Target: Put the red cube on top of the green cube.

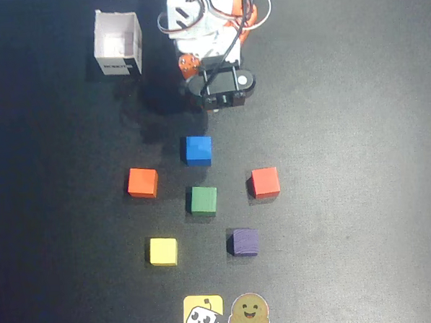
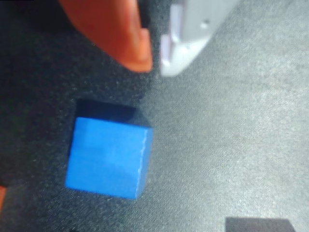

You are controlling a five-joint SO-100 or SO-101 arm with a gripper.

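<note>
Orange and white fingertips fill the top of the wrist view, the gripper [image 2: 155, 57] hanging above the dark mat with only a thin slit between its two tips, so the jaws stand narrow and hold nothing. Just below them in that view lies the blue cube [image 2: 108, 157], flat on the mat and clear of both fingers.

From overhead, the arm [image 1: 209, 31] sits at the middle of the tabletop's far edge, folded over its base. A white open box [image 1: 119, 43] stands toward the far left corner. The blue cube [image 1: 197, 150] rests near the centre of the table, closest of the cubes to the arm. In front of it, toward the near edge, sits the green cube [image 1: 203, 200], alone with bare mat all round. The red cube [image 1: 265, 182] lies to the right of the green one, apart from it; the orange-red cube [image 1: 142, 183] lies to the left at about the same spacing. Nearer the front edge are a yellow cube [image 1: 163, 251] and a purple cube [image 1: 243, 242]. Two stickers [image 1: 225, 313] lie at the middle of the near edge.
</note>
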